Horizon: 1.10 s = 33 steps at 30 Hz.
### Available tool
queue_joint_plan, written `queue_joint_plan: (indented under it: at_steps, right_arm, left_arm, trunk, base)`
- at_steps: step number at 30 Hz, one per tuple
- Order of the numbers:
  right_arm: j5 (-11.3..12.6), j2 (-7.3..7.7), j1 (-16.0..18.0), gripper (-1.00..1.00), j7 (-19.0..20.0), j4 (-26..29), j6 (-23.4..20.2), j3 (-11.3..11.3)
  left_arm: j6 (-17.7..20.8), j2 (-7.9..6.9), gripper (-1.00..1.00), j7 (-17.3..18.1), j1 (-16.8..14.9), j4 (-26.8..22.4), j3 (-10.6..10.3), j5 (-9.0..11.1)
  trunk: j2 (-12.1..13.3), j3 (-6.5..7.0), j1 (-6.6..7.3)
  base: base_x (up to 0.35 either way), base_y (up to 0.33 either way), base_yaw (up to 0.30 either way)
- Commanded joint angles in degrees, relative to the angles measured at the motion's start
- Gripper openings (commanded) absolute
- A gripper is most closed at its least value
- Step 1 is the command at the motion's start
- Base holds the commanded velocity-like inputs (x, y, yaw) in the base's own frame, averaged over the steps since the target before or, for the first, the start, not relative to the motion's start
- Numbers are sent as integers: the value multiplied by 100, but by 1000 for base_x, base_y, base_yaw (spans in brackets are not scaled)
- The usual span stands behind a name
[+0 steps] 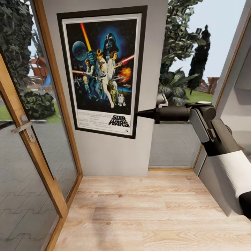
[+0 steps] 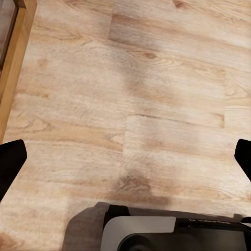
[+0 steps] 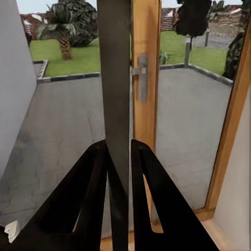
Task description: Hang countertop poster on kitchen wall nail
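Right end effector pinches the poster edge away from the wall; settle it on its nail before letting go.

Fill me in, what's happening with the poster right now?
The right gripper is clamped on the right edge of the poster, holding it in the air in front of the light grey wall between the glass door and the window. The right wrist view shows both fingers pinching the frame edge-on. The left gripper hangs open over the wooden floor. No nail is visible.
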<state>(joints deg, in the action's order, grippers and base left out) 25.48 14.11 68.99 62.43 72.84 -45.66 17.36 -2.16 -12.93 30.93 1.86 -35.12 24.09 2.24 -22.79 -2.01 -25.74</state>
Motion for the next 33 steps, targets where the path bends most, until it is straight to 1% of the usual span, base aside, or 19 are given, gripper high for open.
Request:
queue_joint_plan:
  at_steps: [1,25,33]
  right_arm:
    - [41,6,21,-100,-1,-3,-40,7]
    - [21,-9,44,-100,-4,-32,-40,30]
    - [12,-13,44,-100,-2,-45,-40,45]
  left_arm:
    - [1,1,100,27,-1,-3,8,24]
    - [3,1,100,27,-1,-3,0,22]
    - [2,1,100,27,-1,-3,-1,23]
  trunk:
    - [-12,-12,-4]
    - [-12,-12,-4]
    - [-12,-12,-4]
  base:
    - [0,0,0]
    - [1,0,0]
    - [165,46,0]
